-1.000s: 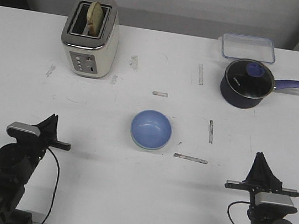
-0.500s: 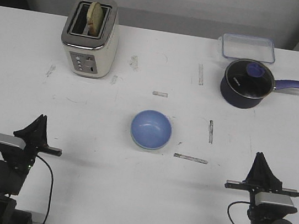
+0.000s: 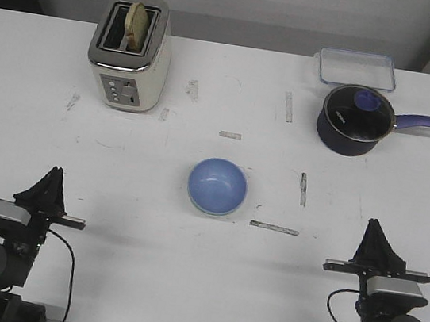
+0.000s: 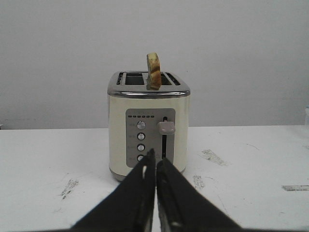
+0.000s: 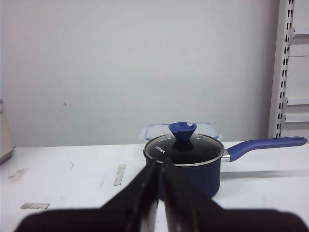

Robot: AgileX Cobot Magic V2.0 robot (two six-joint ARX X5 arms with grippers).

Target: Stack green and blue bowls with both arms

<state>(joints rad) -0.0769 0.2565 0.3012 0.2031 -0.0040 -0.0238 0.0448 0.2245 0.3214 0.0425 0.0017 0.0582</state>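
Bowls [image 3: 218, 186] are sitting stacked near the middle of the white table [image 3: 142, 279], the blue one nested on top with only a thin pale green rim peeking out beneath its near edge. Judging from that, the stacking itself is looking finished.

What is changing is the left arm: over the last second the left gripper [image 3: 53, 181] has been drawing back from a spot farther in toward the table's middle to the near left corner, and it is now pointing straight away toward the far side. That reads as the arm retiring to a rest pose after its share of the work. The right gripper [image 3: 374, 230] is sitting unmoved at the near right corner.

Both grippers are showing their fingers pressed together with nothing between them; in the left wrist view the left gripper's tips are meeting in front of the toaster [image 4: 148, 125], and in the right wrist view the right gripper's tips are meeting in front of the saucepan [image 5: 186, 162].

The stack is lying well apart from both grippers, farther from the robot than either, roughly midway between them. Neither wrist camera is catching the stack.

Nothing further seems to be needed, in my judgement, beyond both arms holding their parked positions.
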